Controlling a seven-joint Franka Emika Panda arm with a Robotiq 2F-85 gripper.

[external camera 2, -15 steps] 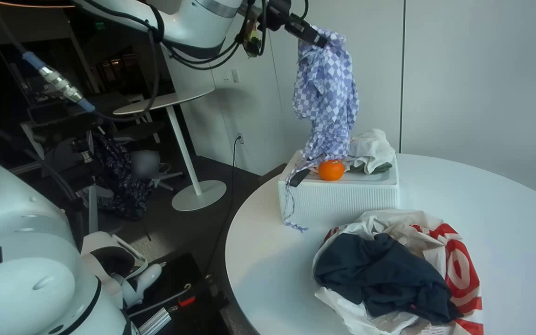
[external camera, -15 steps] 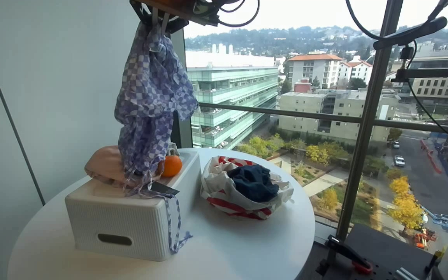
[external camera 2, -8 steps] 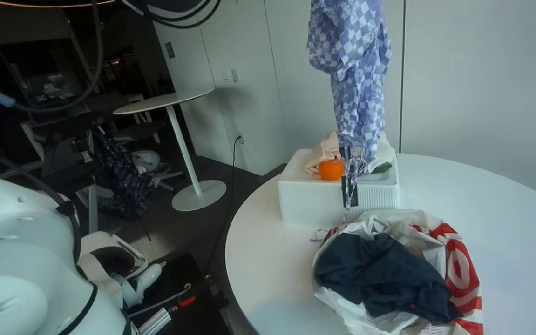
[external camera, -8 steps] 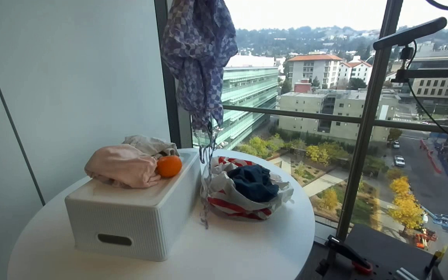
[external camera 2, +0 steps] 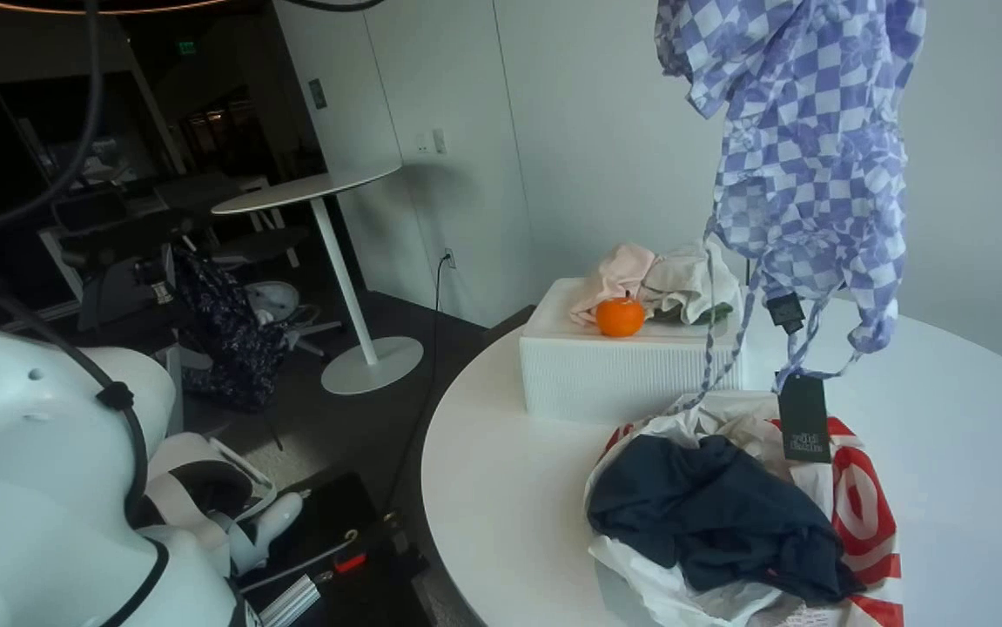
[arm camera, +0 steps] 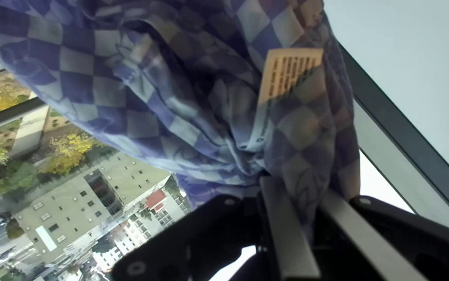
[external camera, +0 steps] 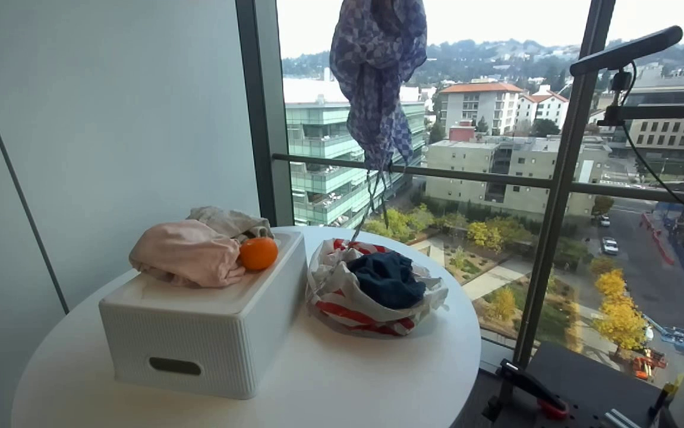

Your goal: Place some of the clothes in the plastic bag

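Swinging rightward in both exterior views since the earlier frame, the purple-and-white checkered garment (external camera 2: 814,174) is now hanging from the top of the frame and lining up above the red-striped white plastic bag (external camera 2: 870,496). At lower right of the wrist view the claw (arm camera: 299,186) is grasping this garment, its jaws standing nearly together around a bunched fold; probably it is holding the cloth high so that the drawstrings (external camera 2: 743,326) and dark swing tag (external camera 2: 803,418) are clearing the ribbed white box (external camera: 181,333) rather than dragging. Whether the lowest of the drawstrings is touching the bag's rim, the views are not settling. Inside the bag's mouth a navy garment (external camera 2: 718,514) is lying bunched, likely helping to prop the thin sides apart. At left of an exterior view, the pale pink garment (external camera: 184,252) and the greyish-white garment (external camera: 232,222) are lying on the box, with a small orange ball (external camera: 258,254) resting against the pink one. For edges and room: the bag is sitting just beside the box and near the right edge of the round white counter (external camera: 347,374), so lowering straight down is looking safer than travelling farther sideways, and loose drawstrings could be ending up draped outside the rim. Toward lower center, the counter is leaving some slack.
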